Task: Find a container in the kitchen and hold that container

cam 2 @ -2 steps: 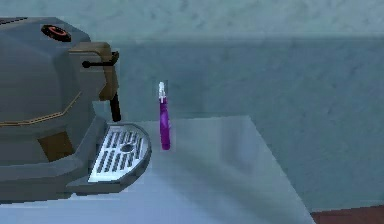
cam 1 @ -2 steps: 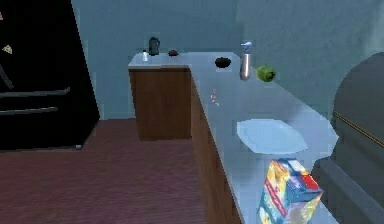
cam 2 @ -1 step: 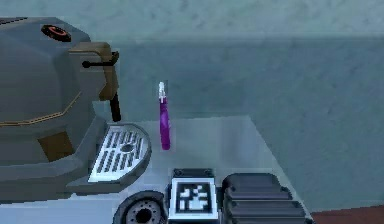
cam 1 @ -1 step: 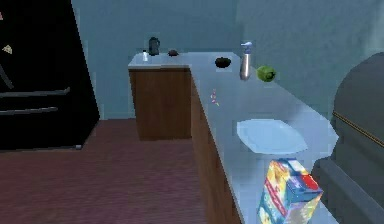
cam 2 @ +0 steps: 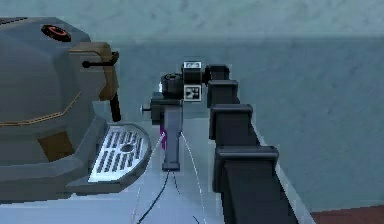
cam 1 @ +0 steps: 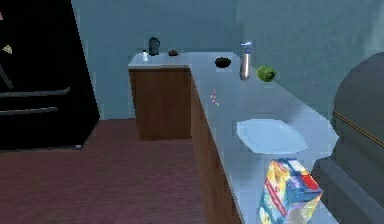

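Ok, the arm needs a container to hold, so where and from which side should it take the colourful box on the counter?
Probably the upper half of the colourful box, gripped across its narrow sides, since it stands upright. Come from the floor side, the forward view's left, because the coffee machine crowds its right.

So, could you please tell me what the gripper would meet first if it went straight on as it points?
Most likely the pale countertop: the gripper points down at it, just beside the coffee machine's drip tray. Depth is unclear.
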